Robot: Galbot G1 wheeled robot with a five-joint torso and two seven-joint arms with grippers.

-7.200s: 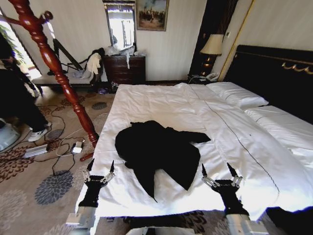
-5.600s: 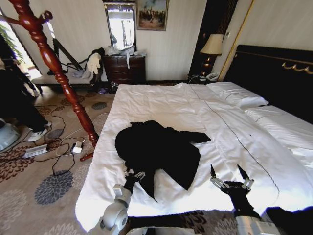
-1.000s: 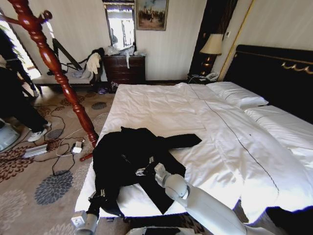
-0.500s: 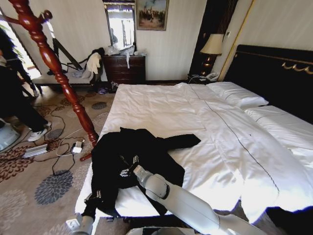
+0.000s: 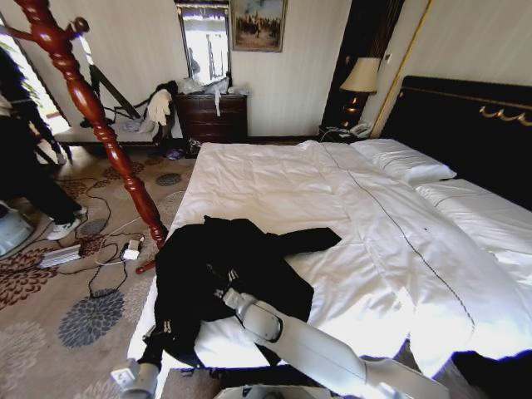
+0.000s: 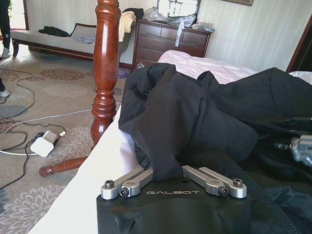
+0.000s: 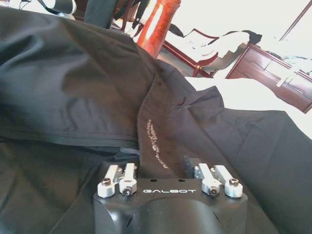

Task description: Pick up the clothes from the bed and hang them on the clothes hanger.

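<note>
Black, limp long-sleeved jacket (image 5: pixel 224 270) lying bunched at the near left corner of the wide white-sheeted bed (image 5: pixel 399 241), one sleeve trailing toward the middle.
Sagging in soft folds, with left gripper (image 6: pixel 173 170) pinching its hem and right gripper (image 7: pixel 168 168) closing on a seamed fold.

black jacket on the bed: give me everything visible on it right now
The black jacket is soft, limp, matte fabric, bunched and wrinkled at the bed corner nearest the red wooden post, part drooping over the mattress edge. One sleeve lies stretched across the white sheet. A small pale print runs along a seam. The left tool is shut on a fold at its edge; the right tool is closing on its middle.
</note>
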